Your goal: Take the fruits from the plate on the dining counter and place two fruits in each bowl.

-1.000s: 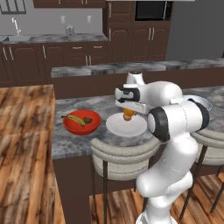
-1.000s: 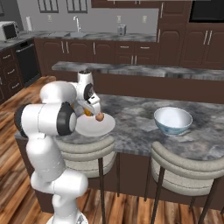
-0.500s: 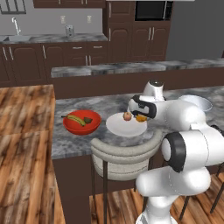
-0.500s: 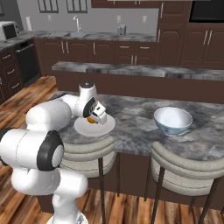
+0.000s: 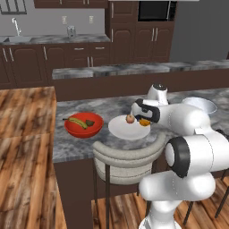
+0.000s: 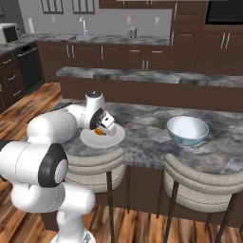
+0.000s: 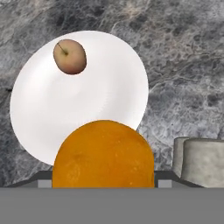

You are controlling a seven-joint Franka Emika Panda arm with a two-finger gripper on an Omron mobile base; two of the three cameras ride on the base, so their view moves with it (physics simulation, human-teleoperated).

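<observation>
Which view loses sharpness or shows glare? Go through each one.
Hand view: orange looms large and soft-edged, apple crisp on the evenly lit plate. Left base view: red bowl carries a mild sheen. Right base view: sharp, no glare.

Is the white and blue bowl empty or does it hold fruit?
Empty: the white and blue bowl shows only its bare inside in the right base view.

Dark brown cabinets (image 5: 80,56), wood-plank floor (image 6: 142,223) (two grey-cushioned stools (image 6: 199,187))
</observation>
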